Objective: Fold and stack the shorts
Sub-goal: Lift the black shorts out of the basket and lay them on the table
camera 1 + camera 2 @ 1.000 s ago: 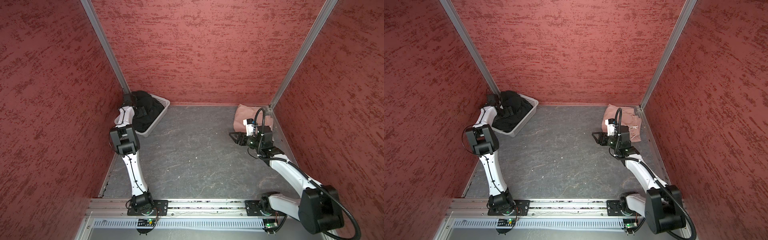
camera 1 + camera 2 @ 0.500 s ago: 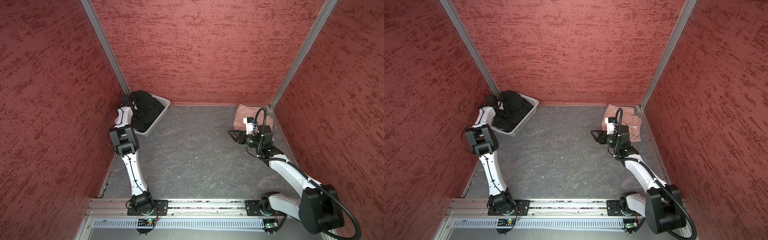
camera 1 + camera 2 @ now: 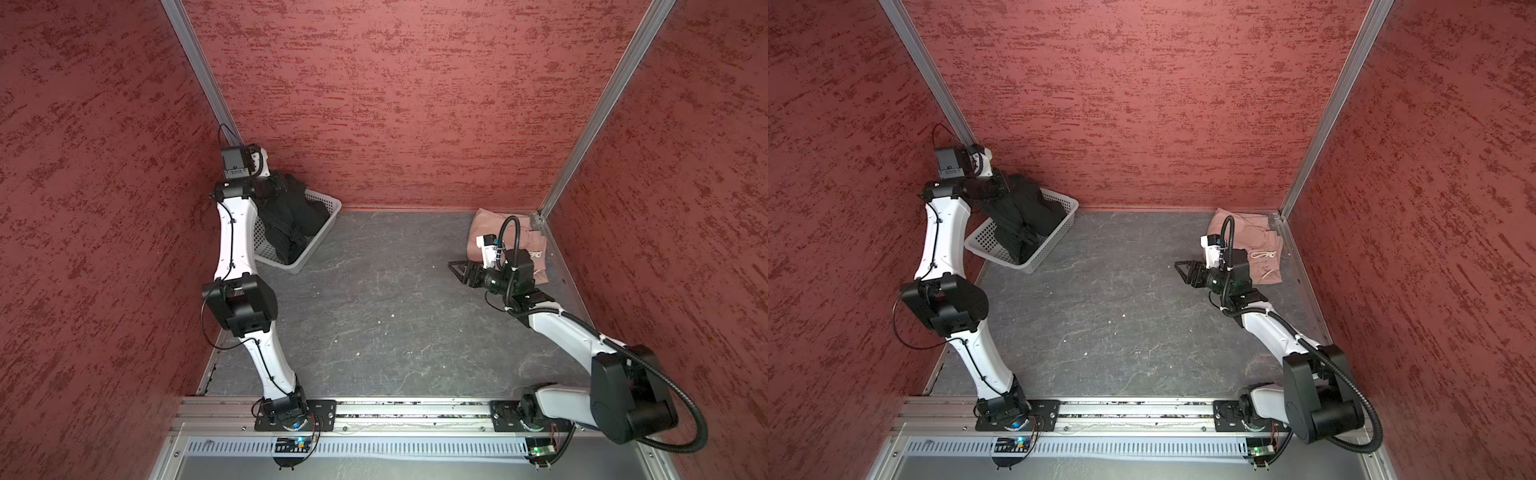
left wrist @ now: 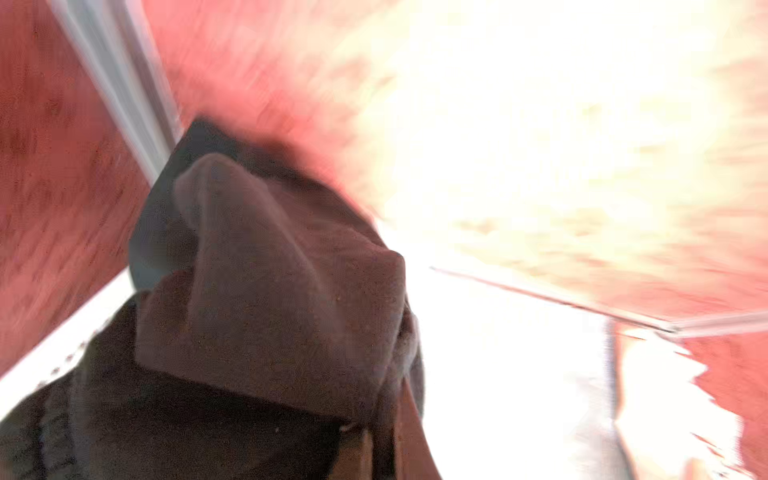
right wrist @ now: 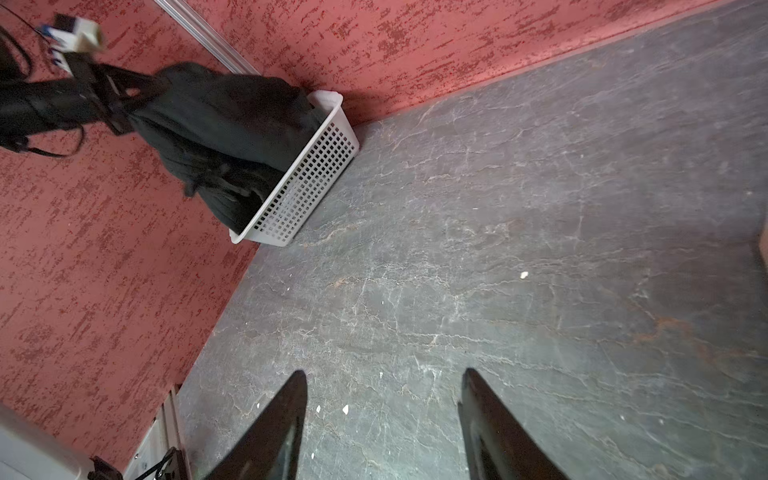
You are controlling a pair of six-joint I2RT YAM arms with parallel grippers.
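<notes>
Presently, the left hand [image 3: 271,189] is raised above the white perforated basket [image 3: 322,230], which sits in the far left corner of the counter [image 3: 374,316] against the red walls. Its fingers are pressed together on a bunch of the black shorts [image 3: 293,216]. The right wrist view shows the cloth hanging from that grip in a long drape, with its lower part down inside the basket. The left wrist view is blurred and overexposed; dark fabric close to the lens and the red walls can be made out.

The right hand [image 5: 384,374] is above bare counter, well apart from the basket, and points toward it. Its two fingers are spread, with nothing between them.

The dusty-pink shorts [image 3: 1258,232] lie flat in the far right corner of the counter, just behind the right wrist. Their pale drawstring [image 3: 1262,254] rests on top of the cloth.
</notes>
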